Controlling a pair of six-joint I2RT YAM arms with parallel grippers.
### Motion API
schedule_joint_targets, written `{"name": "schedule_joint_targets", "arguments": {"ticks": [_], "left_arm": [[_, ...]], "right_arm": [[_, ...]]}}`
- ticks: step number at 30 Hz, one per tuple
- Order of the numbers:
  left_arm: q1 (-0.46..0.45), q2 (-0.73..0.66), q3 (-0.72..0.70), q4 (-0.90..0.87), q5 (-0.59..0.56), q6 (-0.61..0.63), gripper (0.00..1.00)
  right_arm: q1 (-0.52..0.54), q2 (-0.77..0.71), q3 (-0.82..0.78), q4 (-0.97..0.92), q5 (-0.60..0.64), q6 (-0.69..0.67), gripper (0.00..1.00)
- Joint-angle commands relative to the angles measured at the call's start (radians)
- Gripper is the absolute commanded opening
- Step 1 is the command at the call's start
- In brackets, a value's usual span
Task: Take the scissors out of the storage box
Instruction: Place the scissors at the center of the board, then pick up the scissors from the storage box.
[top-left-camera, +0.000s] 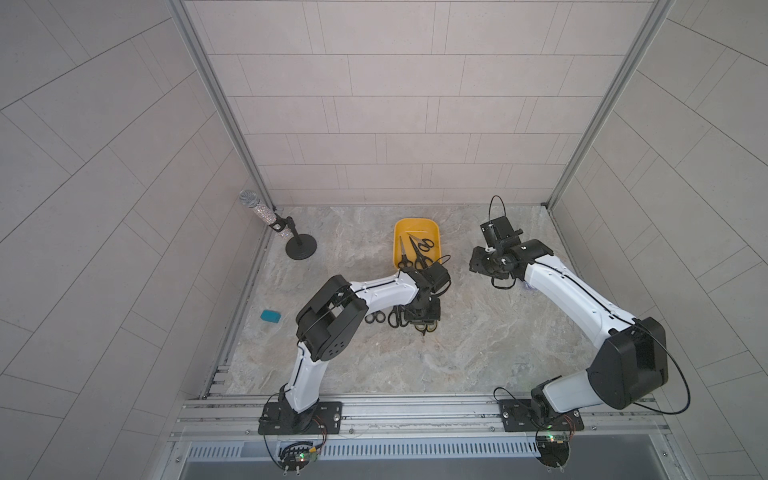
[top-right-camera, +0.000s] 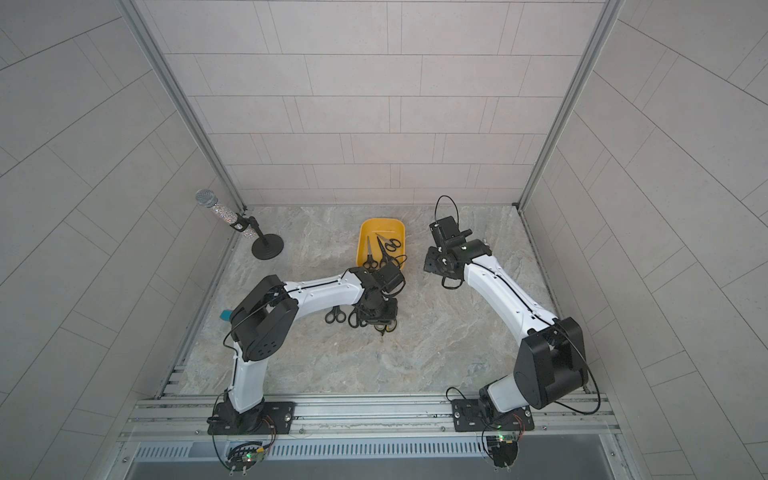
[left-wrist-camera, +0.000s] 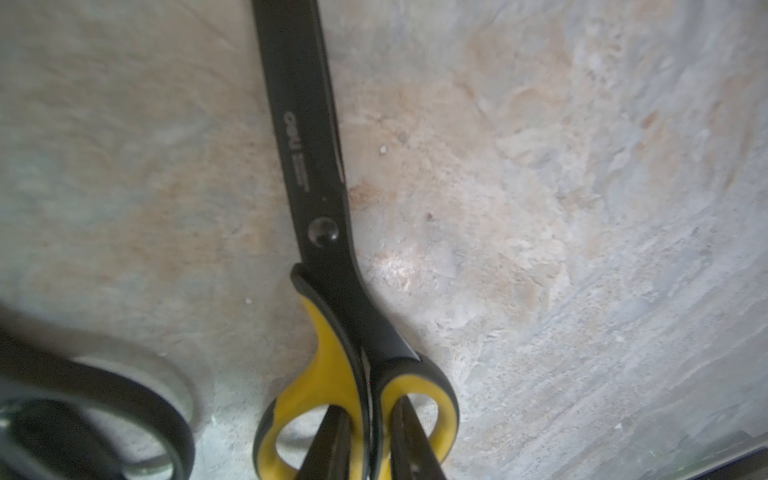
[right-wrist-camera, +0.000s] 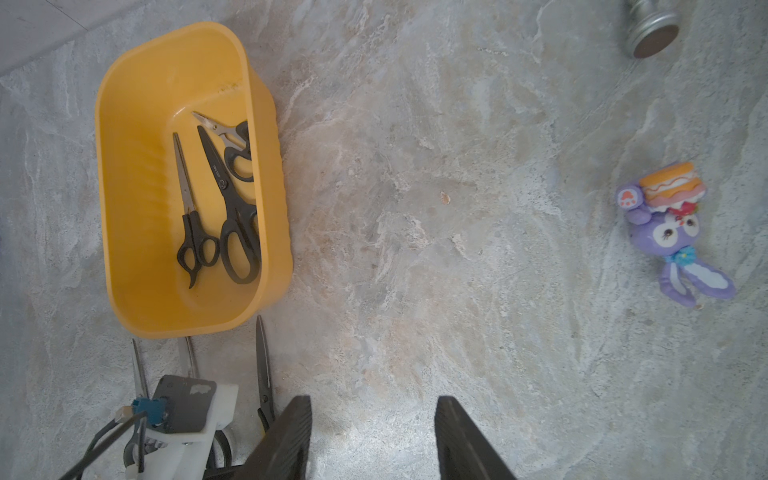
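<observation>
The mustard-yellow storage box (top-left-camera: 415, 222) (right-wrist-camera: 124, 208) holds three black-handled scissors (right-wrist-camera: 195, 241) (right-wrist-camera: 232, 216) (right-wrist-camera: 237, 153). Three more pairs lie on the table in front of it. Two have black handles (top-left-camera: 375, 318) (top-left-camera: 397, 318). The third is the yellow-and-black pair (left-wrist-camera: 316, 187), flat on the table, blades pointing toward the box. My left gripper (left-wrist-camera: 372, 409) has a finger in each handle loop and is shut on the handle's middle. Right of the box, my right gripper (right-wrist-camera: 374, 401) hangs open over bare table, holding nothing.
A microphone on a stand (top-left-camera: 286, 232) is at the back left, with a teal block (top-left-camera: 270, 316) near the left wall. A purple bunny toy (right-wrist-camera: 673, 232) and a metal cylinder (right-wrist-camera: 652, 29) lie on the right side, partly under my right arm.
</observation>
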Motion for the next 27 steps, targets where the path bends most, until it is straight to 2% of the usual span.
{"name": "schedule_joint_targets", "arguments": {"ticks": [1,5,10,17,22,27], "left_arm": [[0.006,0.006,0.02,-0.028,0.004,0.0,0.26],[0.009,0.009,0.023,-0.035,0.01,0.005,0.35],[0.011,-0.025,0.045,-0.059,-0.017,0.024,0.35],[0.034,-0.183,0.101,-0.128,-0.139,0.106,0.35],[0.124,-0.28,0.065,-0.129,-0.202,0.13,0.36],[0.268,-0.299,0.09,-0.173,-0.209,0.192,0.36]], "right_arm": [[0.004,0.0,0.021,-0.029,0.002,-0.016,0.53],[0.004,0.012,0.033,-0.03,0.004,-0.021,0.53],[0.004,0.023,0.045,-0.032,0.006,-0.023,0.53],[0.004,0.064,0.106,-0.042,0.008,-0.076,0.53],[0.008,0.149,0.207,-0.042,-0.056,-0.155,0.53],[0.048,0.342,0.417,-0.122,-0.115,-0.253,0.52]]}}
